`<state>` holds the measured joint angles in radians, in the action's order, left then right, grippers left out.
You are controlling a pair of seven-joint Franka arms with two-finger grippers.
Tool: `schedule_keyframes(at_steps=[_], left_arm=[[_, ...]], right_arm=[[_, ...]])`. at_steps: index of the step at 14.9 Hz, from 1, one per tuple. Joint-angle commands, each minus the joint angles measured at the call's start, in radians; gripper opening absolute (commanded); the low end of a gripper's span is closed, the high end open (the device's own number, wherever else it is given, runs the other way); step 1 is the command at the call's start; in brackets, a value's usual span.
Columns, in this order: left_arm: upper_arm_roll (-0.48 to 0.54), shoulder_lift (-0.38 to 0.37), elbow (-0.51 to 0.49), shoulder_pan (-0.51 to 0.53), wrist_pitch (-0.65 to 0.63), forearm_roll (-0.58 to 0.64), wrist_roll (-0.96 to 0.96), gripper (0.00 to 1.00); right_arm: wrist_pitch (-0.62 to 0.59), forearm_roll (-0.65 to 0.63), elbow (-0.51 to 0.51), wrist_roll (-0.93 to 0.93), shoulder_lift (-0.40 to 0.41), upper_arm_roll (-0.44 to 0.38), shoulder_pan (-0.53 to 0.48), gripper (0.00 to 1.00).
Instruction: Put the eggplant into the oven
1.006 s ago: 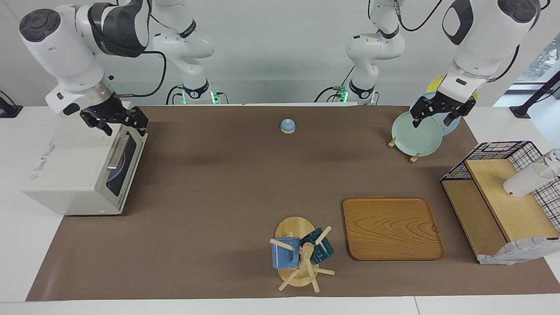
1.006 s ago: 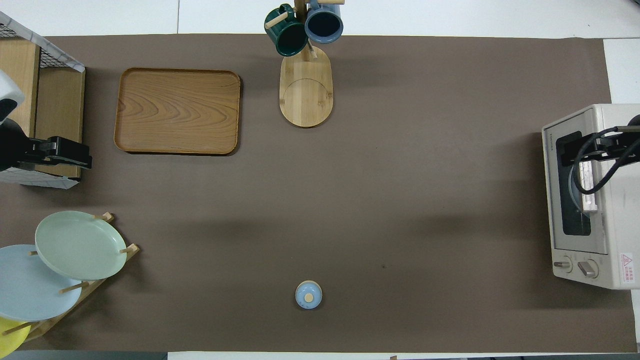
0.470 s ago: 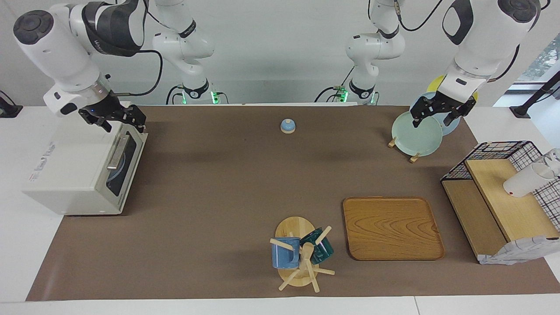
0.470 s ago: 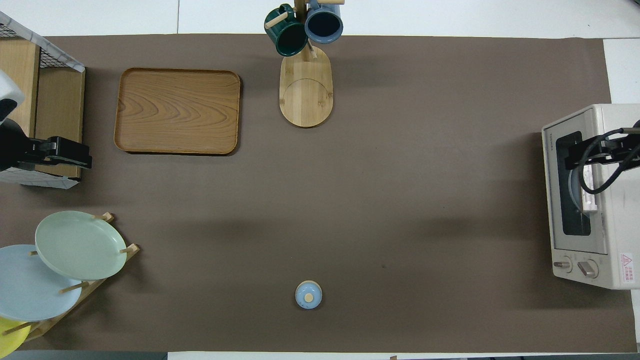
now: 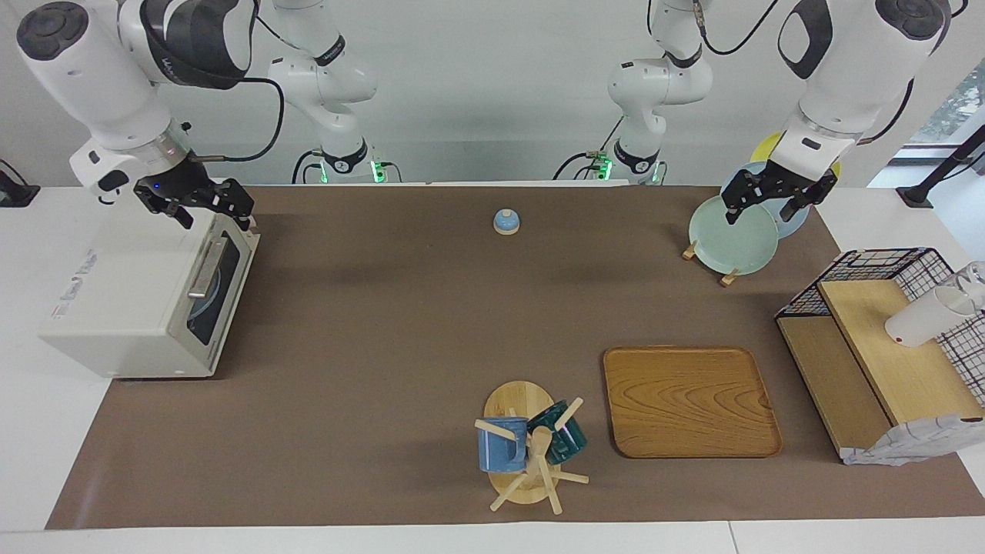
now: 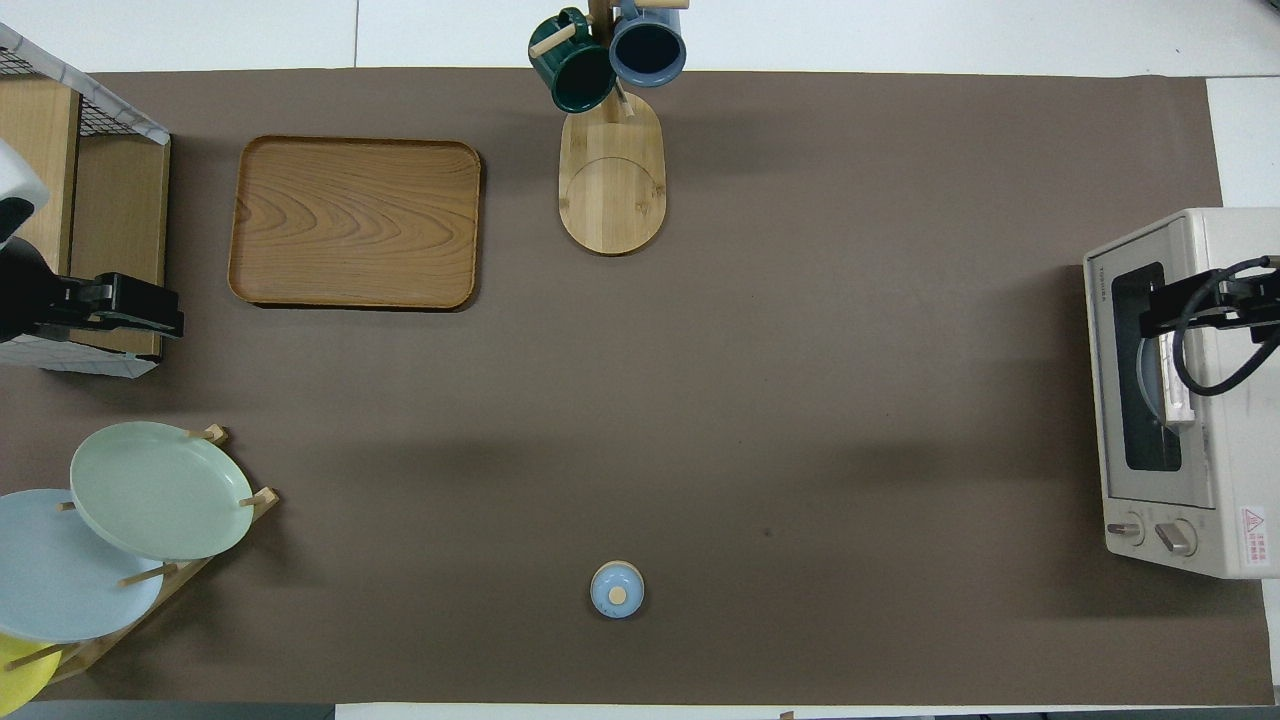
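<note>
Cream-white boxy toaster oven (image 5: pixel 146 300) is seen shut, no eggplant visible; right gripper (image 5: pixel 202 206), empty, jaws apart, hangs above it; left gripper (image 5: pixel 772 201), likewise parted, waits beside wooden shelf. Locating the eggplant seems next.

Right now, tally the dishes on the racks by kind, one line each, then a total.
Plates on the plate rack: 3, namely green plate, light blue plate, yellow plate
Mugs on the mug tree: 2, namely dark green mug, blue mug
Total: 5

A matt brown mat (image 5: pixel 385 323) carries a smooth grained wooden tray (image 5: pixel 690 401) and glossy glazed plates (image 5: pixel 732 235).
</note>
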<state>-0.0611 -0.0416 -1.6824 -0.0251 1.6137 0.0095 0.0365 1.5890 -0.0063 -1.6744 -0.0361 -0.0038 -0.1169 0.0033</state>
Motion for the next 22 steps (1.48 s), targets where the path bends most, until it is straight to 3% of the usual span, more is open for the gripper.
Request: schedule_keyframes(at_steps=[1, 5, 9, 22], left_arm=[[0.009, 0.003, 0.01, -0.01, -0.015, 0.021, 0.003, 1.0], [0.009, 0.003, 0.01, -0.01, -0.015, 0.021, 0.003, 1.0], [0.009, 0.003, 0.01, -0.01, -0.015, 0.021, 0.003, 1.0], [0.009, 0.003, 0.01, -0.01, -0.015, 0.021, 0.003, 1.0]], right_arm=[[0.013, 0.023, -0.007, 0.005, -0.013, -0.009, 0.003, 1.0], [0.016, 0.017, 0.004, 0.001, -0.012, -0.058, 0.043, 1.0], [0.013, 0.02, 0.028, 0.015, -0.008, -0.05, 0.086, 1.0], [0.002, 0.02, 0.03, 0.015, -0.015, -0.021, 0.089, 1.0]])
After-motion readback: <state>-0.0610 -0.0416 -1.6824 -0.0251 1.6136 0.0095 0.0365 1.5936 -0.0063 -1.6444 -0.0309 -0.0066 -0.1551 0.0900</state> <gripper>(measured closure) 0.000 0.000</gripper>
